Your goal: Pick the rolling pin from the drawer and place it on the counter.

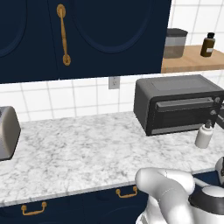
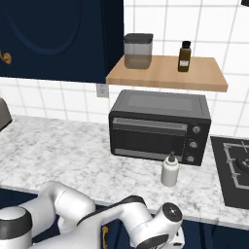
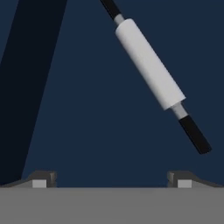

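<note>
The rolling pin (image 3: 149, 70) is lying slantwise on the dark blue drawer floor (image 3: 96, 131), ahead of the pincer (image 3: 112, 179) and off to its right side in the hand view, not touching it. The pincer is hanging spread wide, pinching nothing. Up on the counter (image 1: 87, 153) a toaster oven (image 2: 158, 127) and soap bottle (image 2: 169, 170) are standing.
</note>
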{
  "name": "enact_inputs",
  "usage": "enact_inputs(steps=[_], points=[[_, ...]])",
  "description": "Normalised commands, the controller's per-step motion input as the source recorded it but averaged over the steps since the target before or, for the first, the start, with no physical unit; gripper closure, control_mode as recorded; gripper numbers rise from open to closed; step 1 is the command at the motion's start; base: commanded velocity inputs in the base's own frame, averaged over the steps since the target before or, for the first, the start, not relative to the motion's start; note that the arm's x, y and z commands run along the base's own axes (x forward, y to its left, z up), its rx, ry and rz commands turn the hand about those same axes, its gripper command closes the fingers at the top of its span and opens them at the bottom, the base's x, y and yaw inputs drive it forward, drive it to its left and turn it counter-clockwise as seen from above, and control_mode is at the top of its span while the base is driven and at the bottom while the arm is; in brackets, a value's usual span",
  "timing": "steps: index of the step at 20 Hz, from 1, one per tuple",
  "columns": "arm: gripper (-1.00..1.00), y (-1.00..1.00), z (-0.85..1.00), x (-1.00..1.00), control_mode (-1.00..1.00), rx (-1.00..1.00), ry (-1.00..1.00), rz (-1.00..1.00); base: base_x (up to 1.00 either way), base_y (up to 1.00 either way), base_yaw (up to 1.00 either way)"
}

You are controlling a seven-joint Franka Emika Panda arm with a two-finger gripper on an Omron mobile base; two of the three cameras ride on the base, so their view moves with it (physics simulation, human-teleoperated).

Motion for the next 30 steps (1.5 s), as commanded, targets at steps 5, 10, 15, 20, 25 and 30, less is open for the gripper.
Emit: enact_inputs(steps=[5,10,15,20,25,30], points=[[-1.00,-0.22,-0.15,0.19,-1.00,0.04,0.00,0.00,0.00,0.00,0.00],[-1.00,-0.26,-0.19,0.19,-1.00,0.04,0.00,0.00,0.00,0.00,0.00],[-1.00,-0.38,-0.24,0.17,-1.00,0.06,0.00,0.01,0.00,0.00,0.00],[-1.00,-0.37,-0.30,0.09,-1.00,0.05,0.00,0.01,0.00,0.00,0.00],[-1.00,-0.17,-0.39,0.05,-1.00,0.02,0.00,0.01,0.00,0.00,0.00],[-1.00,0.00,-0.57,0.00,-1.00,0.00,-0.04,0.00,0.00,0.00,0.00]])
